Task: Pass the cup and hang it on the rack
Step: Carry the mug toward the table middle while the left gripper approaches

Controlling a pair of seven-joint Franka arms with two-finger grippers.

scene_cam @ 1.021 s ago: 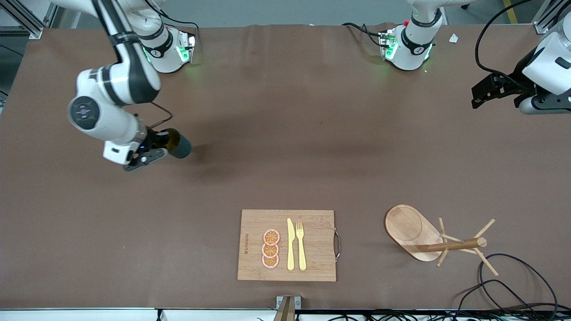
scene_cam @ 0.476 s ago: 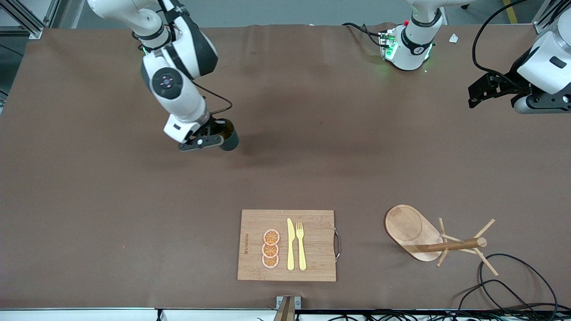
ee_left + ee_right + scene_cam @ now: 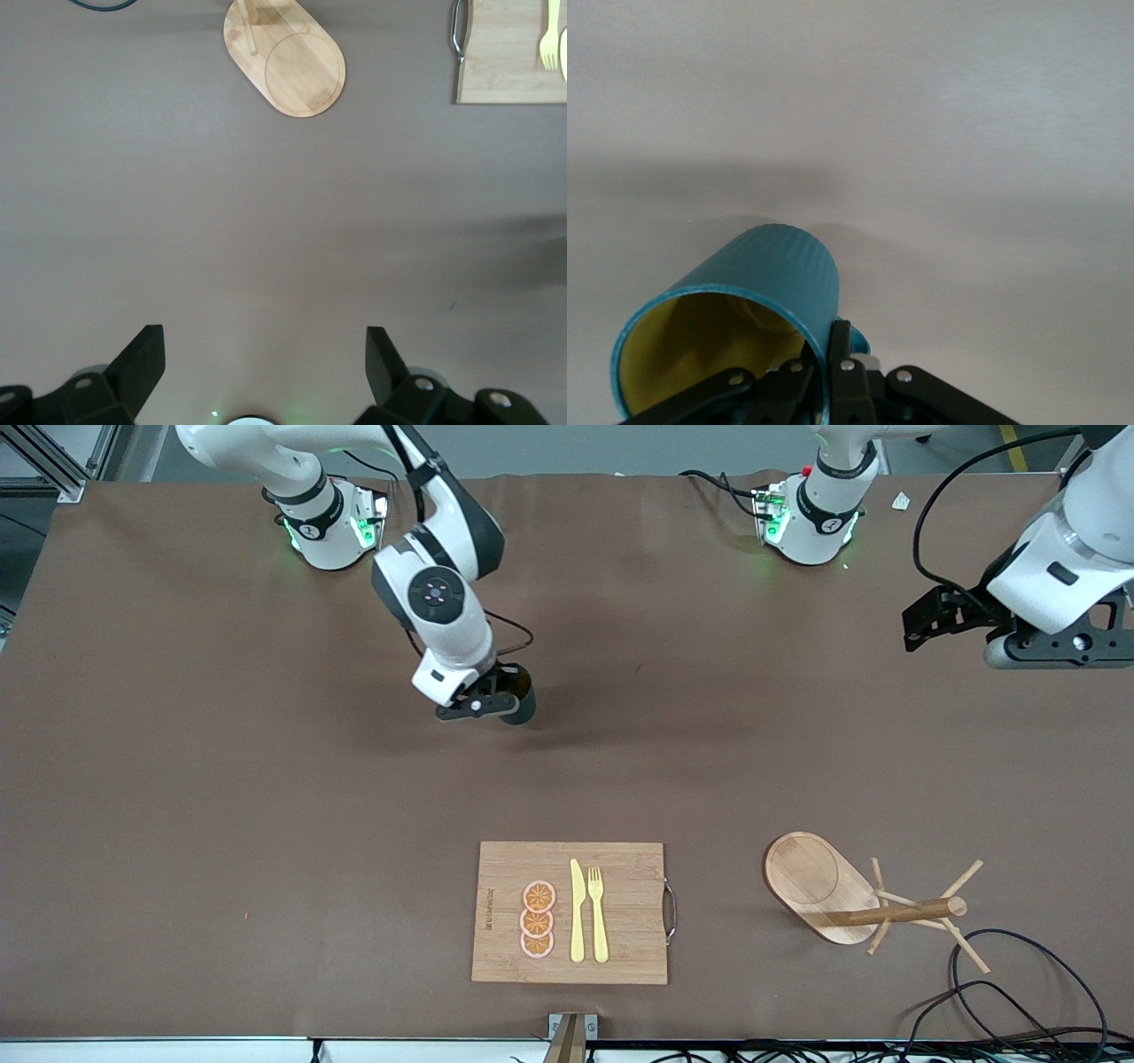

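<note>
My right end effector (image 3: 501, 701) moved toward counter (image 3: 177, 824) middle, clenched on cup (image 3: 518, 701) rim, airborne. Left end effector (image 3: 921, 622): released, empty, starting toward counter middle.

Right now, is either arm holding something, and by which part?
The right end effector grips the cup by its rim wall beside the handle; the left end effector holds nothing.

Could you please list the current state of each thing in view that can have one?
cup: held in the air over the table's middle, tilted.
right gripper: shut on the cup's rim.
left gripper: open, empty, over the left arm's end of the table.
rack: upright, pegs bare.
cutting board: flat, carrying cutlery.
</note>
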